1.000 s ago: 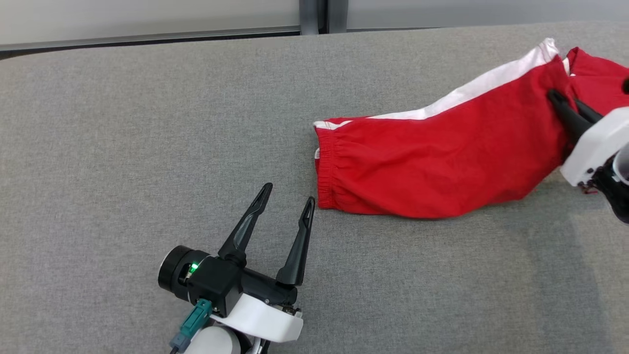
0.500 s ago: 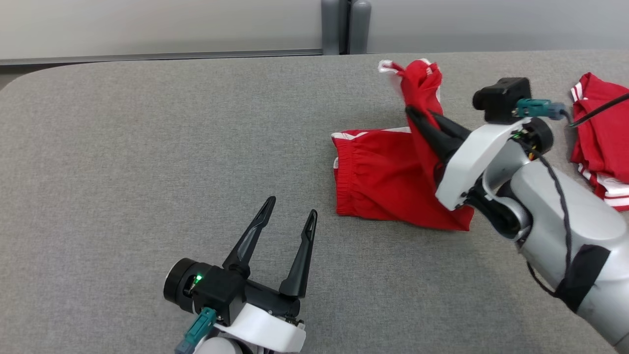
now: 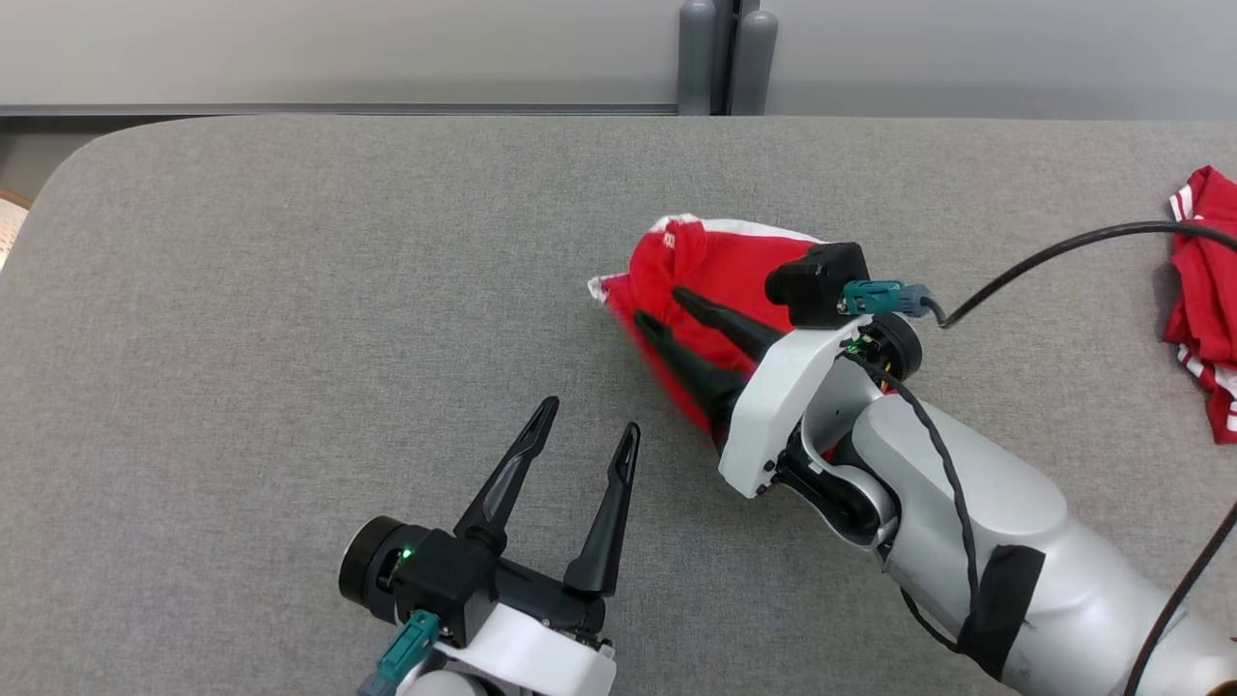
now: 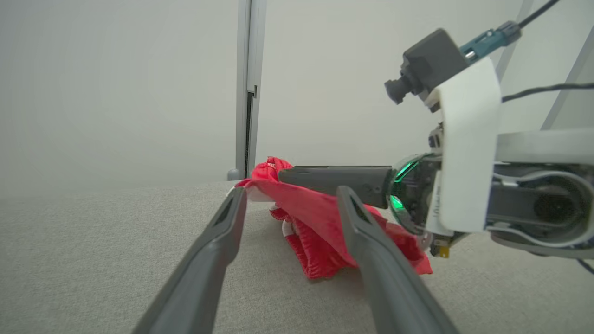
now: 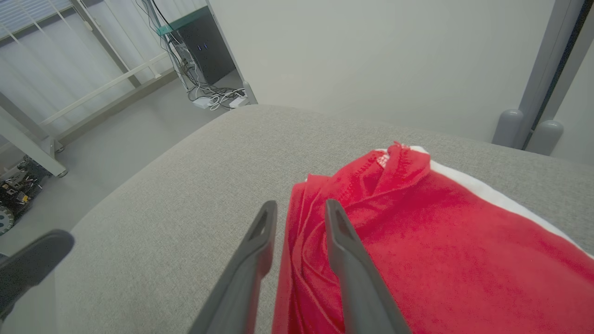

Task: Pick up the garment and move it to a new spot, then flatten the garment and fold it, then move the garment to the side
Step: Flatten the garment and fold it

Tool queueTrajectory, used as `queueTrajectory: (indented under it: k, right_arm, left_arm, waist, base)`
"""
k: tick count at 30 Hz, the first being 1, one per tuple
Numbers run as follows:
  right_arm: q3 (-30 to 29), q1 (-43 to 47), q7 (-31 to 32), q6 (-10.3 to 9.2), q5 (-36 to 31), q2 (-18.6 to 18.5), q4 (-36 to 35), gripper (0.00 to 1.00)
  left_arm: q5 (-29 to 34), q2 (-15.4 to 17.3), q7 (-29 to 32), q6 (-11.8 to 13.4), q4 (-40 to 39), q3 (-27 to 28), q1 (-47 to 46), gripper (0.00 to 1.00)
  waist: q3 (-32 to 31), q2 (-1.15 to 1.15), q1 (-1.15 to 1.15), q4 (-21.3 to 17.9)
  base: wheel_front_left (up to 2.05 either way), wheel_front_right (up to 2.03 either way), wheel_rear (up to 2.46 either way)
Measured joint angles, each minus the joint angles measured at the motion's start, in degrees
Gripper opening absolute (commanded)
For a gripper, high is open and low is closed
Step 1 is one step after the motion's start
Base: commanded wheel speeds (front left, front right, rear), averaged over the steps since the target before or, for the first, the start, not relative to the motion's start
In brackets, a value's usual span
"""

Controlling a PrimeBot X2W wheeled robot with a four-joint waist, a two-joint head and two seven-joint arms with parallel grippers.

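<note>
Right tool has its two dark fingers partly spread over the near-left edge of the red fabric shorts with a white side stripe. A ridge of cloth sits loose in the gap, so I'd say it's not pinching anything. Left tool is spread wide and empty, just near-left of the shorts. The shorts sit doubled over and bunched around the middle of the grey cloth-covered desk. A second red garment lies at the right edge. My read: relocation done, one lumpy fold laid. Tidying it and shifting it aside are left.
</note>
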Motion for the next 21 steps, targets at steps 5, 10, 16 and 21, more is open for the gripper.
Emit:
queueTrajectory:
  k: [5, 10, 16, 21]
  right_arm:
    - [-2.3, 0.3, -4.0, 0.01, -0.4, -2.8, -1.4, 1.0]
    - [-5.9, -0.5, -6.2, 0.0, -5.3, -7.7, 1.9, 1.0]
    - [-5.7, -1.0, -4.8, 0.0, -10.4, -7.7, 4.5, 0.0]
    - [-3.7, -3.0, -1.9, 0.01, -13.3, -4.4, 8.3, 0.0]
  left_arm:
    - [-0.3, 0.0, 0.0, 0.6, -0.1, 0.0, 0.0, 1.0]
    - [-0.5, 0.0, 0.0, 1.0, -0.4, 0.0, 0.3, 1.0]
    - [-0.8, 0.0, 0.0, 1.0, -0.9, -0.6, 0.1, 1.0]
    - [-1.3, 0.0, 0.0, 0.9, -0.8, -1.4, -0.6, 1.0]
  waist:
    - [-0.5, 0.0, 0.0, -0.3]
    - [-0.7, 0.0, 0.0, -0.7]
    - [0.1, 0.0, 0.0, 0.0]
    - [1.3, 0.0, 0.0, 1.9]
  base:
    - [0.0, 0.0, 0.0]
    - [0.0, 0.0, 0.0]
    - [0.0, 0.0, 0.0]
    - [0.0, 0.0, 0.0]
